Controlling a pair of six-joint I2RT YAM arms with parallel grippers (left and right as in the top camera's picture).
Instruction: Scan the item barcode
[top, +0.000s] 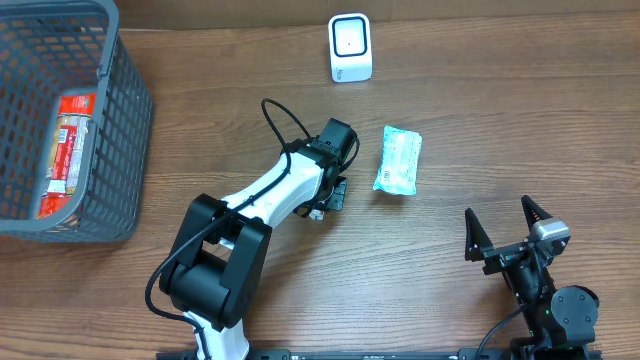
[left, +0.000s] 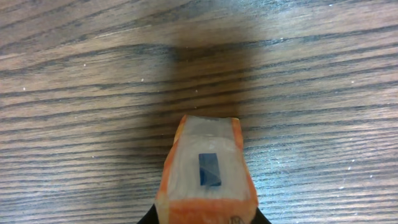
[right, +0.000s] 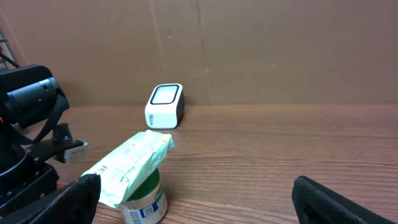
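The left gripper (left: 208, 134) has its jaws drawn together. In its wrist view one orange-edged, pale packet with a small blue rectangle shows between the jaws, over bare wood. It points down at the table (top: 500, 100). The white-and-black left arm (top: 270, 195) reaches from its base at the near edge forward and to the right, with the wrist bent downward. A black cable (top: 280, 115) loops above the forearm.

The teal-and-white packet (top: 398, 160) rests tilted on a green-and-white jar just to this gripper's right, apart from it. The white scanner (top: 350, 47) stands ahead of the gripper, well beyond the packet. The grey basket (top: 128, 130) sits far to the left, with a red packet (top: 68, 150) inside it.

The right gripper (top: 498, 208) is spread wide and holds nothing. It hangs well above the wood near the table's near edge and points forward. The packet is ahead and to its left, and the scanner is farther ahead.

The print on the packets is too small to read, and the scanner shows no legible brand.
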